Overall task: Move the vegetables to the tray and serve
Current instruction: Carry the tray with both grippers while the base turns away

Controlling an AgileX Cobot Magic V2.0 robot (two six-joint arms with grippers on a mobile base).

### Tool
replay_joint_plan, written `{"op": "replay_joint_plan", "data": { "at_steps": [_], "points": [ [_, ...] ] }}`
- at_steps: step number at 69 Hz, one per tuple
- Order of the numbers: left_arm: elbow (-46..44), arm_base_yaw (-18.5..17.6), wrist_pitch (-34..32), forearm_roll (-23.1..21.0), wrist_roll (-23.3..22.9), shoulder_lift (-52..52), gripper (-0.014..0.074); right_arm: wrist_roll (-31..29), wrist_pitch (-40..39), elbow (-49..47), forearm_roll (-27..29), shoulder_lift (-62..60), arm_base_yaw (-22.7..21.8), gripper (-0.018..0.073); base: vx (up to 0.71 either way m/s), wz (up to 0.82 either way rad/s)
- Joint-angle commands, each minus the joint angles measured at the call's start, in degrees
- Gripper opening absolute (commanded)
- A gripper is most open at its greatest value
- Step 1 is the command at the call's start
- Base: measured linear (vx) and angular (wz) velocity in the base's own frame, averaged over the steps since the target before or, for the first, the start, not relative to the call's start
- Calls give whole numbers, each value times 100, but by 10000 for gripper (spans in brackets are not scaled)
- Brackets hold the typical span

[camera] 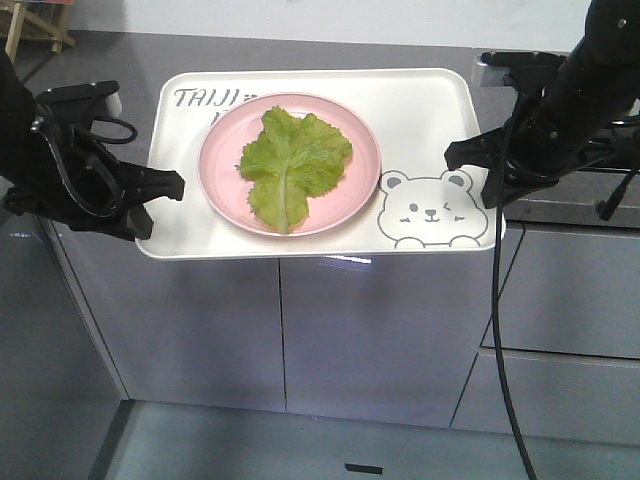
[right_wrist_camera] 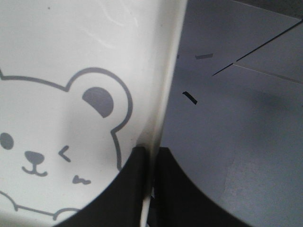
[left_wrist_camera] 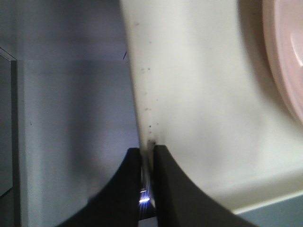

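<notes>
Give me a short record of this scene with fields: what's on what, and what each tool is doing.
tray: cream, rectangular, gripped at both side rims
plate: pink, round, sitting on the tray
lettuce leaf: green, lying flat on the plate
left tool: shut on the tray's left rim
right tool: shut on the tray's right rim

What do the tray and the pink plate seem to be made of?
The tray looks like smooth cream plastic, semi-matte: thin moulded rim, rounded corners, printed bear. The pink plate is probably plastic or melamine, uniform colour with a soft sheen; which one is unclear.
</notes>
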Motion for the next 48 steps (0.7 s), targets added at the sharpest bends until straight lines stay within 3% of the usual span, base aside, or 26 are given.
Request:
{"op": "replay_joint_plan", "data": {
  "at_steps": [1, 48],
  "points": [
    [-151, -91, -386, -316, 147, -287, -8, -151, 108, -142, 172, -337, 16, -4, 3, -13],
    [-151, -91, -386, -318, 147, -287, -8, -151, 108, -142, 171, -337, 16, -4, 3, -6]
  ]
}}
